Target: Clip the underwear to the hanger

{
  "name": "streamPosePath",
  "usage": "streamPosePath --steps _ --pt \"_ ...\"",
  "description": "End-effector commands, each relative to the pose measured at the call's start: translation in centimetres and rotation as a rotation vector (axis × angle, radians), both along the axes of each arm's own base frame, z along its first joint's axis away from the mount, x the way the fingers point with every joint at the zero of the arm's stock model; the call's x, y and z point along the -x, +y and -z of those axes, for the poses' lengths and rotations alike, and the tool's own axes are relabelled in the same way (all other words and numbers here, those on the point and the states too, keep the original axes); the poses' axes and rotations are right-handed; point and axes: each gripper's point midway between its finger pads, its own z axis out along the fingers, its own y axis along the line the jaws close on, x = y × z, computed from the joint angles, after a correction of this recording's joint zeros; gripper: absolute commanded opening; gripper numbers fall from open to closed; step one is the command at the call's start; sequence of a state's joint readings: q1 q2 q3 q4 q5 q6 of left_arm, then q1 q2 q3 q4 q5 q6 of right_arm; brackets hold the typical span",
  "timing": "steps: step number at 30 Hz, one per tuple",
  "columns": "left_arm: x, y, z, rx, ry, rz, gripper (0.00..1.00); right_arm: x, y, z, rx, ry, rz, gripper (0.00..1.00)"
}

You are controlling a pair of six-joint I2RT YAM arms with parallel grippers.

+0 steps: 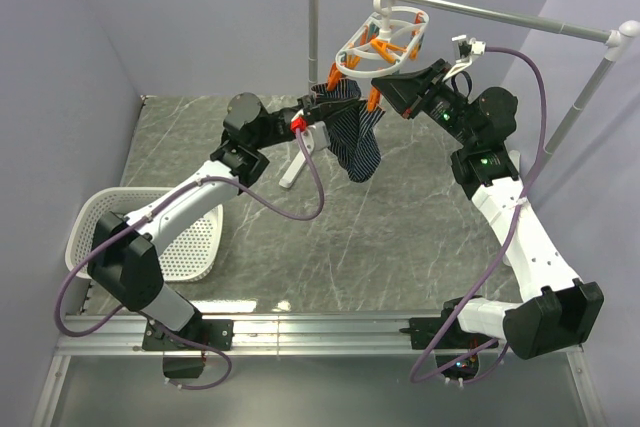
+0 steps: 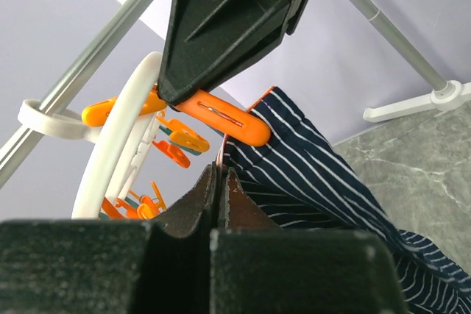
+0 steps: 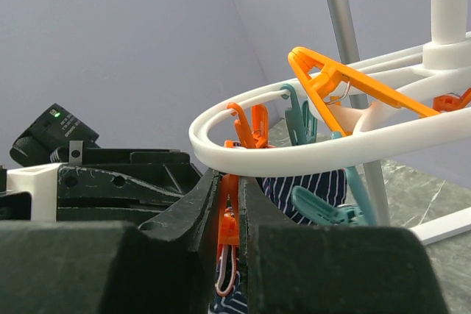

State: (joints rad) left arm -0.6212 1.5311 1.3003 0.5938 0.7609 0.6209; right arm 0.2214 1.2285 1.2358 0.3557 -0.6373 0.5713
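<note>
The white oval hanger hangs by its hook from the rail, with orange and teal pegs dangling under its rings. The navy striped underwear droops just below it. My left gripper is shut on the underwear's orange-trimmed top edge, the cloth pinched between its fingertips. My right gripper is shut on an orange peg under the hanger's ring. In the left wrist view that peg touches the underwear's edge; whether it bites the cloth I cannot tell.
A grey metal rail stand spans the back right, its foot on the marbled tabletop. A white mesh basket sits at the left edge beside the left arm.
</note>
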Motion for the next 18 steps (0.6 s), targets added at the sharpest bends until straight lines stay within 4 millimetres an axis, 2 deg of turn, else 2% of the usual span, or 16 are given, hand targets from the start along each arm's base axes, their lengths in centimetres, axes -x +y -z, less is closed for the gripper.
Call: streamPosePath --steps 1,7,11,12,15,18 --pt "0.27 0.36 -3.47 0.075 -0.055 0.003 0.0 0.14 -0.18 -0.51 -0.016 -0.017 -0.005 0.0" --pt "0.32 0.26 -3.79 0.084 -0.043 0.013 0.0 0.16 -0.14 -0.55 -0.016 -0.016 -0.009 0.0" --pt "0.28 0.25 -3.71 0.081 -0.042 0.012 0.0 0.28 -0.09 -0.68 -0.012 -0.016 -0.014 0.2" --pt "0.25 0.22 -3.63 0.081 -0.042 0.012 0.0 0.17 -0.13 -0.65 -0.012 -0.014 -0.009 0.29" --pt "0.27 0.21 -3.62 0.08 -0.042 0.014 0.0 0.26 -0.16 -0.71 -0.009 -0.012 -0.008 0.4" --pt "0.12 0.17 -3.47 0.079 -0.039 0.01 0.0 0.19 -0.15 -0.59 -0.002 -0.011 -0.007 0.47"
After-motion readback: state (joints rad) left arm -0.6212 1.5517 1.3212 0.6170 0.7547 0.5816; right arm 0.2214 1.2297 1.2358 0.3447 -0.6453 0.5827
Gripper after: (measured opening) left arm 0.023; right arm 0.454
